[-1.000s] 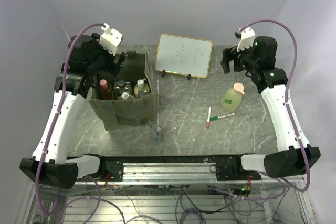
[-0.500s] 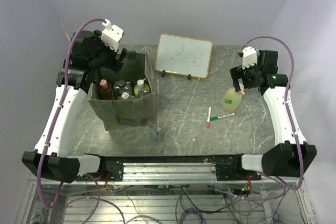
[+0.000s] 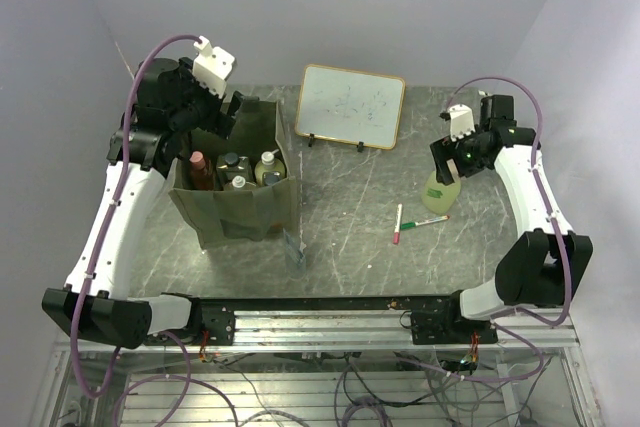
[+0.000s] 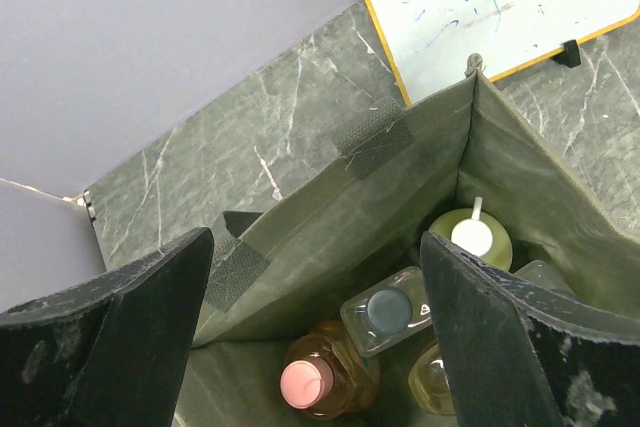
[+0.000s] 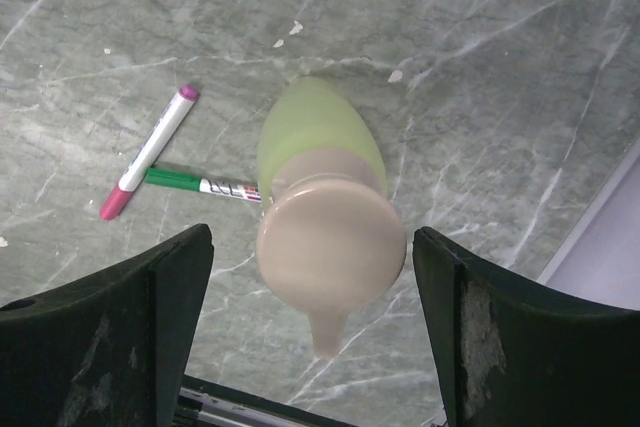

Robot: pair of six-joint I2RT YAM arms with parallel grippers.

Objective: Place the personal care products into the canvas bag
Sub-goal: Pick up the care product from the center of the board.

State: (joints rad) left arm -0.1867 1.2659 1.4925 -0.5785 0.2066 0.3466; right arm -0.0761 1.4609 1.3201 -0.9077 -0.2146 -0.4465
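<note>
Olive-green canvas makes up the boxy bag (image 3: 240, 213) that stands open-topped on the left part of the grey marble-patterned table (image 3: 350, 247), one strap handle hanging down its front. Inside it, upright and close together, are an orange plastic bottle with a pink cap (image 4: 305, 384), a clear bottle with a dark cap (image 4: 385, 309), a yellow-green bottle with a white cap (image 4: 470, 237) in the far corner, and a clear amber bottle (image 4: 432, 383) at the lower edge of the left wrist view; the top view shows a second dark-capped bottle (image 3: 238, 183) among them. The left gripper (image 3: 228, 113) hangs above the bag's far rim with its two black fingers (image 4: 120, 337) spread wide and nothing between them. Outside the bag, on the right part of the table, the pale green bottle with a peach pump top (image 5: 315, 137) stands upright. The right gripper (image 5: 313, 247) hangs directly over it, its fingers apart on either side of the pump head with a gap at each side, so nothing is gripped. Just beside that bottle lie a white marker pen with pink-red ends (image 5: 150, 152) and a green marker pen (image 5: 200, 185), one end of which runs behind the bottle. A wood-framed whiteboard (image 3: 350, 105) stands propped at the back of the table, between the bag and the green bottle.
</note>
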